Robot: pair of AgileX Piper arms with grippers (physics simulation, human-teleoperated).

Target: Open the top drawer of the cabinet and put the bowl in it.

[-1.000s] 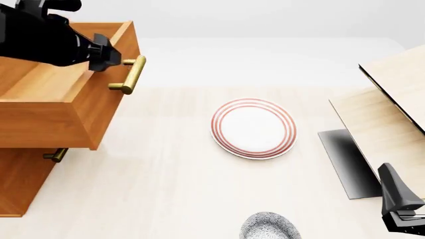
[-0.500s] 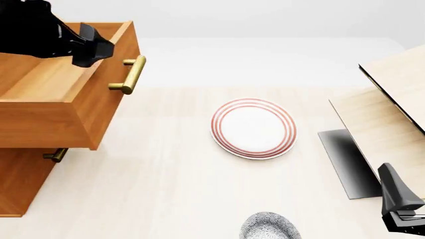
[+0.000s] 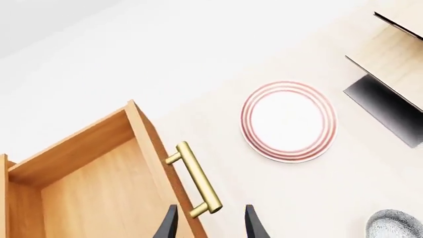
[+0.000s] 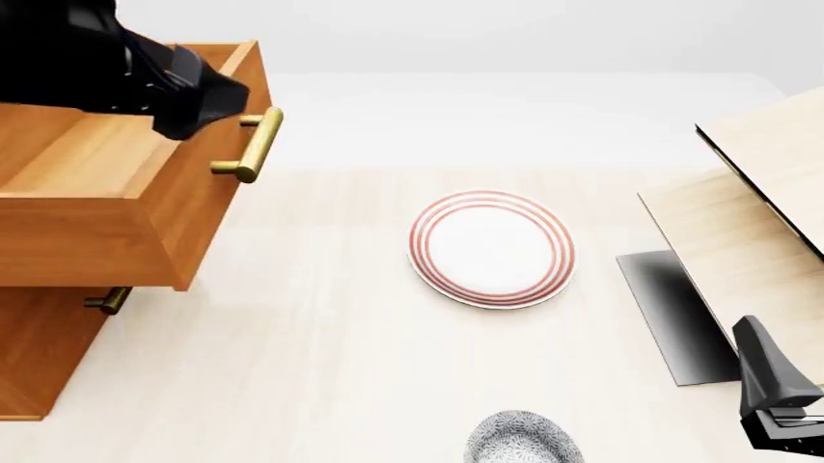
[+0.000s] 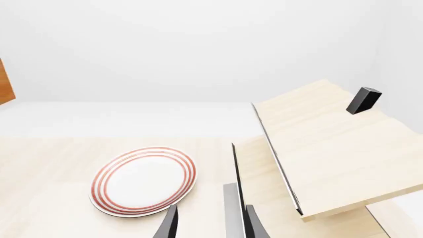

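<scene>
Counter (image 4: pixel 322 367): plain white, evenly lit.
Backdrop (image 5: pixel 198 49): plain white, no seams visible.
Right side: pale wood structure (image 4: pixel 759 231), slanted panels, dark base.

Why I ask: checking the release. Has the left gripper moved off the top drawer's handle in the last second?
Yes. The left gripper has lifted up and back from the brass handle of the open top drawer.

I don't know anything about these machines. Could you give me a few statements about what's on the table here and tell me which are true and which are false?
1. The top drawer is pulled open. True.
2. The bowl sits inside the drawer. False: it rests on the table near the front edge, and no bowl shows in the drawer.
3. The plate has red rings. True.
4. The left hand is gripping the brass handle. False: its fingers are apart, off the handle.
5. The bowl is stacked on the plate. False: they lie apart.
</scene>
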